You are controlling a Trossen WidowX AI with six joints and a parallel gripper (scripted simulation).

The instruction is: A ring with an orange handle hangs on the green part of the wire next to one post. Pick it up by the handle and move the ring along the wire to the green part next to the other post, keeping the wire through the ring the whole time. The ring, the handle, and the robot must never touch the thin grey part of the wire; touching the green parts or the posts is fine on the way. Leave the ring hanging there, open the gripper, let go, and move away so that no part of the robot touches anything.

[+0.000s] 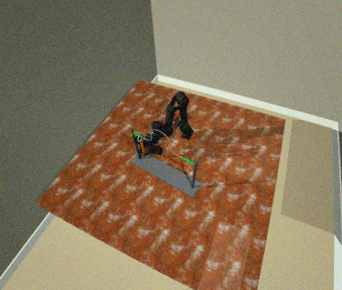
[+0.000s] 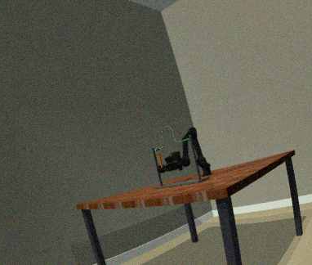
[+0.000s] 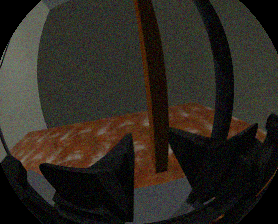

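Observation:
The ring [image 1: 140,138] hangs on the green part by the left post [image 1: 136,147] [image 2: 159,173] [image 3: 224,75]. Its orange handle [image 1: 142,146] [image 2: 160,160] [image 3: 159,90] hangs down. My gripper [image 1: 147,152] [image 2: 161,168] [image 3: 149,134] is open at the lower part of the handle. In the wrist view the handle's lower end shows between the two fingers, nearer the right one; whether it touches that finger I cannot tell. The other green part [image 1: 189,161] [image 2: 185,140] is by the far post [image 1: 194,175] [image 2: 197,161]. The ring is out of the wrist view.
The thin grey wire [image 1: 171,144] [image 2: 167,127] curves up and down between the green parts, above and beside my gripper. The grey base plate [image 1: 166,174] [image 3: 162,204] lies on the table [image 1: 112,197] [image 2: 261,168] under the posts. In the wrist view the left post stands behind the right finger.

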